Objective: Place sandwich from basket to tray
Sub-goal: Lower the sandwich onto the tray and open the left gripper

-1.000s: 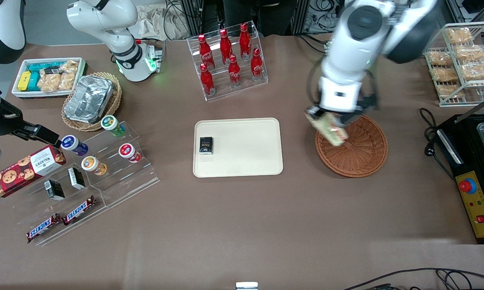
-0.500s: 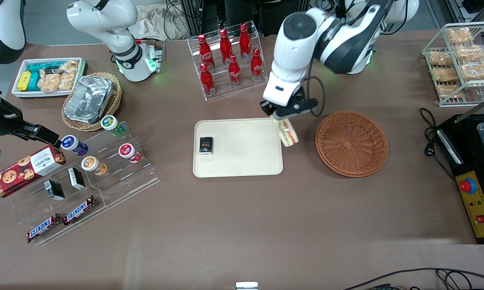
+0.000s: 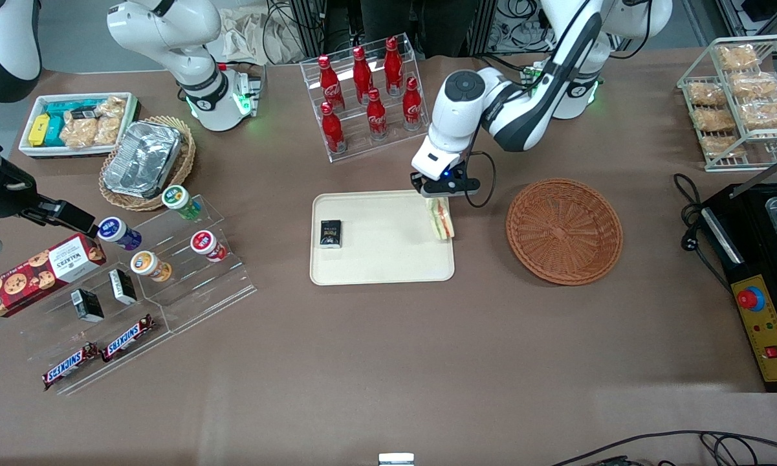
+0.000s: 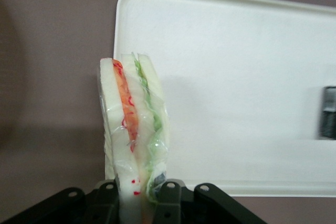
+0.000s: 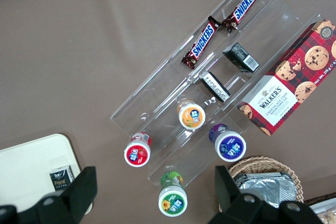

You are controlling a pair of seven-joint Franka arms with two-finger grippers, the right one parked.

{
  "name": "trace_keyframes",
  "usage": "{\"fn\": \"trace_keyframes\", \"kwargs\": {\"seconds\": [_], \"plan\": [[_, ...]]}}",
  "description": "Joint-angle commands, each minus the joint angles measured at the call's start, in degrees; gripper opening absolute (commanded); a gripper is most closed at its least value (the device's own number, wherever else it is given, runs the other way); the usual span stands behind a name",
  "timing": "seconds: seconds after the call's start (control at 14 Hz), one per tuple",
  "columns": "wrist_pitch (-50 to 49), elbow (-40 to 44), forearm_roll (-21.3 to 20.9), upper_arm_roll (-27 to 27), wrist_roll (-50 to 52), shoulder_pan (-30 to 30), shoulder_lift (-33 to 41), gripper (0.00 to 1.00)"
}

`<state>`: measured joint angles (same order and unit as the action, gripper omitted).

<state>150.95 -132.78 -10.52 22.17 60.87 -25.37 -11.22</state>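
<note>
The wrapped sandwich (image 3: 440, 219) (image 4: 134, 129), pale bread with orange-red and green layers, hangs over the edge of the cream tray (image 3: 388, 259) (image 4: 247, 77) that faces the basket. My gripper (image 3: 440, 193) (image 4: 137, 195) is shut on its end, just above the tray's corner farther from the front camera. The black fingers (image 4: 169, 203) clamp the wedge from both sides. The reddish-brown wicker basket (image 3: 563, 231) lies beside the tray, toward the working arm's end of the table, with nothing in it.
A small black box (image 3: 330, 233) lies on the tray toward the parked arm's end. A clear rack of red cola bottles (image 3: 365, 97) stands farther from the front camera than the tray. Acrylic steps with cups and Snickers bars (image 3: 142, 272) sit toward the parked arm's end.
My gripper carried the sandwich out of the basket, across the gap, and lowered it over the tray's edge. The basket is left with nothing in it.
</note>
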Motion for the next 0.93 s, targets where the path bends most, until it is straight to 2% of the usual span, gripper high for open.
{"fn": "trace_keyframes", "kwargs": {"seconds": [0.0, 0.5, 0.64, 0.71, 0.79, 0.86], "plan": [[1.18, 0.15, -4.5, -0.55, -0.84, 0.15, -1.6, 0.0], [10.14, -0.64, -14.69, -0.99, -0.76, -0.03, -7.05, 0.0], [10.5, -0.47, -15.14, -1.08, -0.75, 0.15, -7.58, 0.0], [10.5, 0.4, -15.23, -1.08, -0.75, 0.23, -8.28, 0.36], [10.5, 1.28, -15.23, -1.08, -0.84, 0.23, -9.07, 0.99], [10.41, 1.55, -15.14, -1.08, -0.49, 0.23, -9.17, 1.0]]}}
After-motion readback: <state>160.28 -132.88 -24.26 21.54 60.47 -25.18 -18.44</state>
